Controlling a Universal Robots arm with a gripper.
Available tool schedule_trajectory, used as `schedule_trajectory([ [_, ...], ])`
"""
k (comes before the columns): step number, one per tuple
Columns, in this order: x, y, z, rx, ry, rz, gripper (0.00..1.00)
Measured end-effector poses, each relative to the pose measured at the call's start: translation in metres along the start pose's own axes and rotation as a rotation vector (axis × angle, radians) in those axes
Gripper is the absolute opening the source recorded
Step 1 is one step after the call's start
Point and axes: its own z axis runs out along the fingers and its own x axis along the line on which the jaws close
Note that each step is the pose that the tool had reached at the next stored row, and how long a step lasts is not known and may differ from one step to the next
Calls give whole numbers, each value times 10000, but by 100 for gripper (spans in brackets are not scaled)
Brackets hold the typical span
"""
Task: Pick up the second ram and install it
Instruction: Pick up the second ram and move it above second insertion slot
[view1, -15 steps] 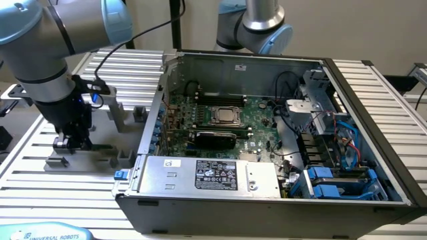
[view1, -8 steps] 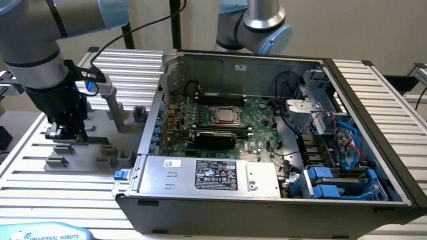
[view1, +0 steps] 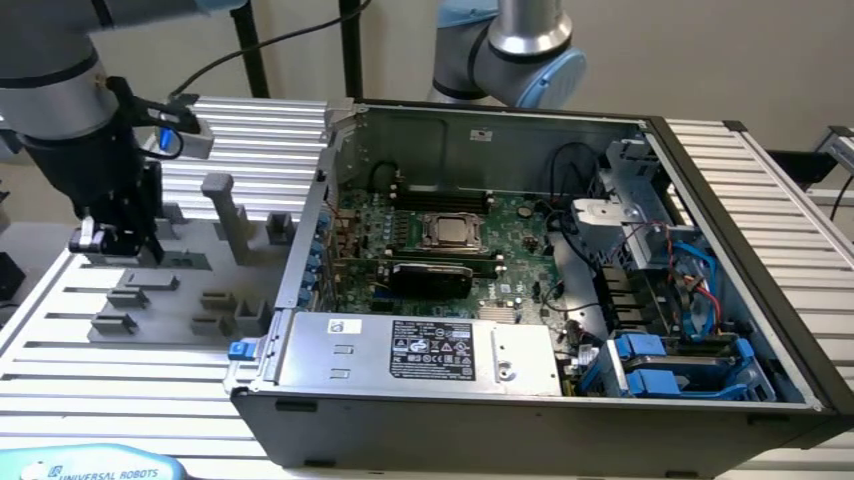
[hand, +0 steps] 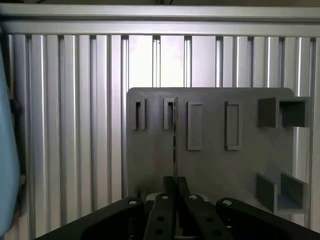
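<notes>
In the wrist view my gripper (hand: 175, 181) has its two black fingers pressed together on a thin strip seen edge-on, the second ram (hand: 174, 140). The strip reaches from the fingertips out over the grey fixture plate (hand: 215, 165), and its far end lines up with one of the plate's narrow slot holders (hand: 169, 113). In the exterior view my gripper (view1: 118, 248) hangs over that fixture plate (view1: 187, 285) at the exterior view's left, beside the open computer case (view1: 534, 400). The motherboard (view1: 501, 285) lies inside the case, with long black memory slots (view1: 434, 192) next to the processor socket (view1: 454, 232).
A second arm (view1: 514, 50) stands behind the case. Grey upright posts (view1: 220, 205) rise from the fixture plate. A power supply (view1: 427, 350) and blue drive bays (view1: 667, 365) occupy the case's near side. A ribbed aluminium table (view1: 120, 390) lies underneath.
</notes>
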Motion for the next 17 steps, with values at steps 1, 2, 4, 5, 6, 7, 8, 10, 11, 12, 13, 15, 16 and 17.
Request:
schedule_trajectory([
  [1,-1,1,-44,1,-1,0,13],
  [2,-1,2,-88,1,-1,0,13],
  [4,-2,4,-180,-1,0,0,13],
  [5,-3,5,-224,1,-1,1,13],
  [6,-4,6,-274,-1,0,0,13],
  [7,-4,6,-319,1,-1,0,13],
  [8,-5,6,-365,0,-1,-1,13],
  [10,-6,3,-453,0,0,0,13],
  [11,-6,1,-501,0,0,-1,13],
  [12,-7,-2,-545,0,0,-1,13],
  [13,-8,-5,-591,1,-1,0,13],
  [15,-9,-11,-683,1,0,0,13],
  [16,-10,-14,-728,1,-1,0,13],
  [17,-10,-17,-774,-1,0,0,13],
])
